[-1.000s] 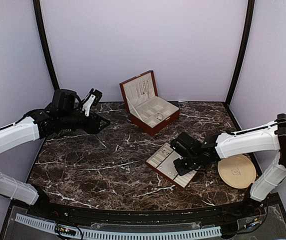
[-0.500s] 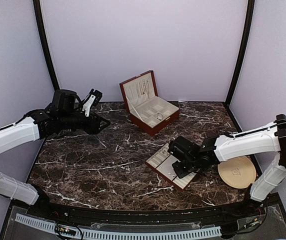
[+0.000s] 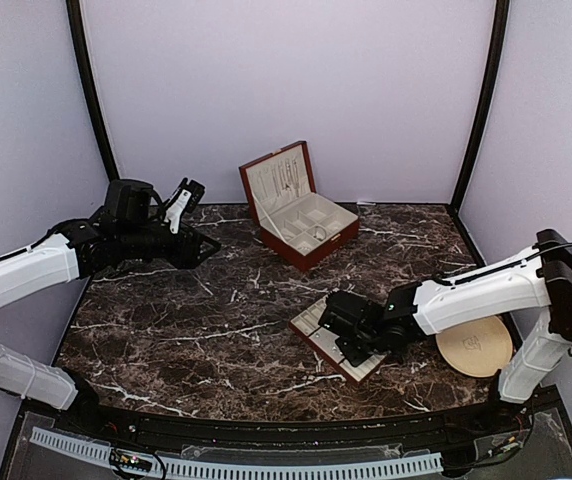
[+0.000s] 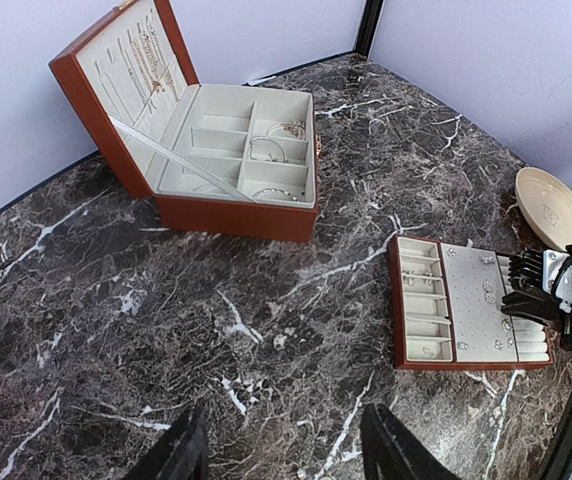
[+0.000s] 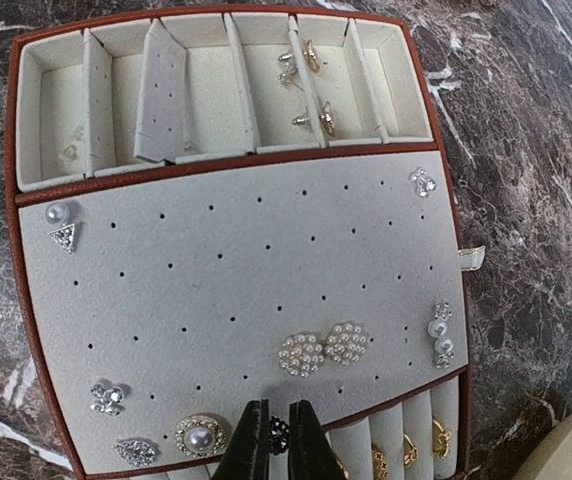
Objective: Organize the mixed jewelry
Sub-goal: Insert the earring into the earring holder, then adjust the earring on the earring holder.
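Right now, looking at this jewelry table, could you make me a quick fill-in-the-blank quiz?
1. The red-brown wooden box with cream lining has its lid ___.
2. The right end effector, over the cream perforated earring tray, pinches a tiny dark stud; the left end effector holds ___.
3. The round beige plate lies on the robot's ___ side.
Missing words: open; nothing; right.

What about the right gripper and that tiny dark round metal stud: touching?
Touching. Right wrist view shows the right gripper pinching the tiny dark stud, no gap.
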Available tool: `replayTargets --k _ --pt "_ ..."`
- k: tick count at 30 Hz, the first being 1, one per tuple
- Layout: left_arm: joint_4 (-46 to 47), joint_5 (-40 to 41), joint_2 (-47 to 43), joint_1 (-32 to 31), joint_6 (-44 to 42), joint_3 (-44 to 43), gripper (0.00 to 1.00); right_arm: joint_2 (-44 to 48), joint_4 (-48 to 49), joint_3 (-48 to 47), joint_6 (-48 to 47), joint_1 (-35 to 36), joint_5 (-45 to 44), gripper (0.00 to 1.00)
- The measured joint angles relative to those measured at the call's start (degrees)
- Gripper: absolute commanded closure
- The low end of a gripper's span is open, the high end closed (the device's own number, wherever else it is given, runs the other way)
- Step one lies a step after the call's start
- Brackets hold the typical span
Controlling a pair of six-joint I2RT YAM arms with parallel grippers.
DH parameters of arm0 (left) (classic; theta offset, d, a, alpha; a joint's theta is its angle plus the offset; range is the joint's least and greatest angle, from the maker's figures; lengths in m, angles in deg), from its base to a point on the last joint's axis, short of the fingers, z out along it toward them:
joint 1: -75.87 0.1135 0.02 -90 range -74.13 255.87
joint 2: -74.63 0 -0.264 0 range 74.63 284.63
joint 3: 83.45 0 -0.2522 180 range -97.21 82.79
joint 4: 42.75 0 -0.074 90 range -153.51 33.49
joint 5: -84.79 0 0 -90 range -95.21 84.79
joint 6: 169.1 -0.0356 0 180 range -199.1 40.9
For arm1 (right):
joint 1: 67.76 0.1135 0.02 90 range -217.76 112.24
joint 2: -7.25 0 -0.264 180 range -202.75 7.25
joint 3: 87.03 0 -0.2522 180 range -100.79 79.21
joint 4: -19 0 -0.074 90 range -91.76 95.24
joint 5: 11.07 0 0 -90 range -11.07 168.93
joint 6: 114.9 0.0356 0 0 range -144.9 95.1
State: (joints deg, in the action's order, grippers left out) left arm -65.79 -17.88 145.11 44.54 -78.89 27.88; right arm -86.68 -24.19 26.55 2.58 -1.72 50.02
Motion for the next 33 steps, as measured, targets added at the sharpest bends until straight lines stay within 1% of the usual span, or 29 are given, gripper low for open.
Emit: replayTargets --k 4,13,15,18,23,25,29,33 --pt "0.02 -0.02 -0.07 0.0 0.0 0.02 0.46 -0.92 -0.42 -0.37 0.55 0.96 -1.01 0.88" --pt "0.24 -0.07 -0.59 0.0 0.0 0.42 0.46 -0.42 -1.81 -1.03 1.75 1.7 -1.11 0.68" --pt "0.24 -0.07 -0.79 0.0 0.0 0.57 0.46 0.5 -2.4 -1.03 1.9 1.88 -0.76 0.65" --pt "0.26 -0.07 -0.98 0.0 0.02 0.61 0.46 2.51 -3.26 -1.03 1.88 1.9 -0.35 0.63" --pt "0.26 -0.11 -1.07 0.0 0.48 0.63 0.46 5.03 -4.0 -1.18 1.79 1.9 0.13 0.63" --pt "0.26 -0.13 -1.07 0.0 0.5 0.63 0.46 5.62 -3.91 -1.22 1.75 1.81 0.85 0.65" --pt "0.26 -0.13 -1.07 0.0 0.55 0.66 0.46 6.71 -2.78 -1.2 1.53 0.72 3.52 0.74" --pt "0.26 -0.13 -1.07 0.0 0.66 0.66 0.46 8.15 0.11 -0.07 1.97 -2.19 7.54 0.75"
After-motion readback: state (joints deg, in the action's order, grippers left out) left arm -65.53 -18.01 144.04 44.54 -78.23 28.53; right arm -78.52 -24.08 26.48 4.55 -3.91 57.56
